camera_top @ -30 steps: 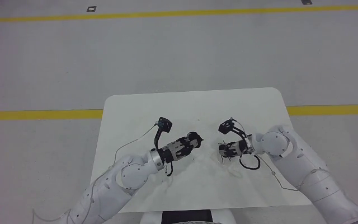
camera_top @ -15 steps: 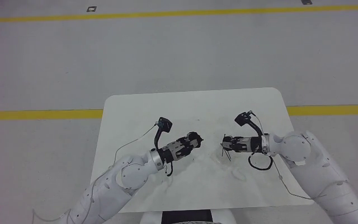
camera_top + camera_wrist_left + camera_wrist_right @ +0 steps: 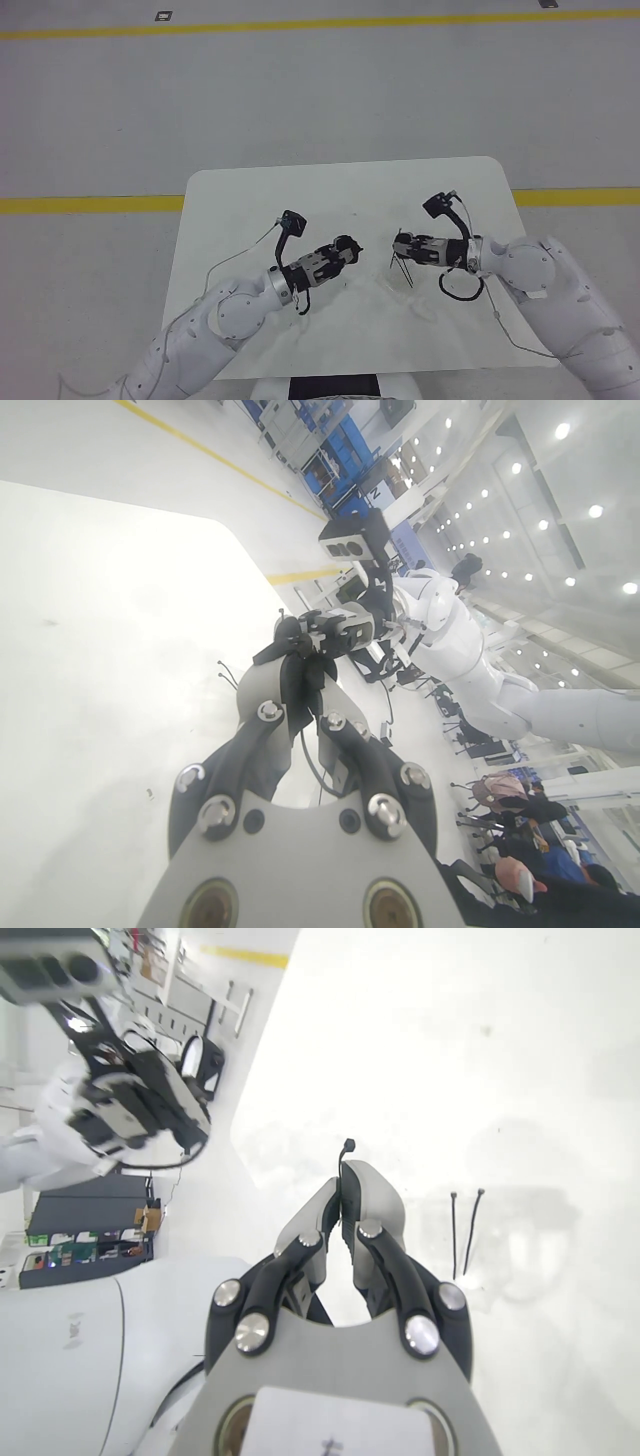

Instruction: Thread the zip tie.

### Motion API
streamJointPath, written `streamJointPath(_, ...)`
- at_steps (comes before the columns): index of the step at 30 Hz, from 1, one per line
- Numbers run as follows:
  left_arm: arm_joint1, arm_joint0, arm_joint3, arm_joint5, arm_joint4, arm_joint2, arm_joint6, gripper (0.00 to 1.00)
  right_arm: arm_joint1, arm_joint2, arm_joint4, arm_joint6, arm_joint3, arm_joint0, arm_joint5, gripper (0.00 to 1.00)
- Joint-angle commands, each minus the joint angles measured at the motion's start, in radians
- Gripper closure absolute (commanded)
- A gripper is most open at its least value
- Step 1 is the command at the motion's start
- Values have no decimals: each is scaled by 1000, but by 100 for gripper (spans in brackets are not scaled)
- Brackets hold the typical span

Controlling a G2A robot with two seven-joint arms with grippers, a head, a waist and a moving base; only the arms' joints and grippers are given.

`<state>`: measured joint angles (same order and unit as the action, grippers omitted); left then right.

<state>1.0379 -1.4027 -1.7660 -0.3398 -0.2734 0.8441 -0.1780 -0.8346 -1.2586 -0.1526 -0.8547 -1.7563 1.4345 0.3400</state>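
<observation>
while the right claw (image 3: 341, 1189) hangs over the middle of the white worktop (image 3: 250, 200), its fingers are pressed together on a black zip tie (image 3: 349, 1145), whose small square head pokes out past the fingertips. facing it, a little apart, the left claw (image 3: 299, 672) has its fingers drawn close together around something dark; what it is i cannot tell. two loose zip ties (image 3: 454, 1238) lie side by side on the worktop near the right claw.

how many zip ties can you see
3. One zip tie pinched in the right gripper; two loose zip ties side by side on the table nearby. More may be hidden.
</observation>
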Motion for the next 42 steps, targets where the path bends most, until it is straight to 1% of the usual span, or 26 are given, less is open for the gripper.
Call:
streamJointPath(1, 2, -8, 6, 0, 38, -2, 24, 100, 1, -14, -2, 59, -33, 24, 0, 100)
streamJointPath(5, 9, -18, 16, 0, 147, -11, 70, 100, 4, -31, -18, 164, -101, 79, 0, 100)
streamJointPath(8, 11, -14, 25, 0, 185, -18, 62, 100, 6, -33, -26, 219, -141, 103, 0, 100)
streamJointPath(14, 19, -16, 35, 0, 274, -26, 68, 100, 11, -36, -46, 344, -211, 145, 0, 100)
streamJointPath(15, 21, -18, 40, 0, 290, -25, 72, 100, 11, -37, -47, 348, -215, 147, 0, 100)
streamJointPath(17, 22, -12, 57, 0, 279, -20, 67, 100, 11, -37, -47, 348, -215, 147, 0, 100)
streamJointPath(28, 22, -12, 57, 0, 279, -20, 67, 100, 11, -37, -47, 348, -215, 147, 0, 100)
streamJointPath(29, 23, -15, 56, 0, 290, -20, 73, 100, 10, -37, -47, 356, -215, 147, -3, 100)
streamJointPath(31, 26, -24, 54, 0, 319, -22, 83, 100, 6, -39, -48, 409, -214, 153, 0, 100)
streamJointPath(34, 32, -46, 44, 0, 381, -21, 106, 100, 0, -39, -57, 492, -218, 178, 0, 100)
streamJointPath(36, 36, -60, 37, 0, 425, -19, 105, 100, -4, -37, -66, 549, -222, 199, 0, 100)
streamJointPath(40, 47, -78, 30, 0, 470, -10, 101, 100, -10, -24, -99, 634, -233, 232, 0, 100)
streamJointPath(42, 54, -86, 28, 0, 478, -6, 100, 100, -11, -12, -121, 659, -235, 244, 0, 100)
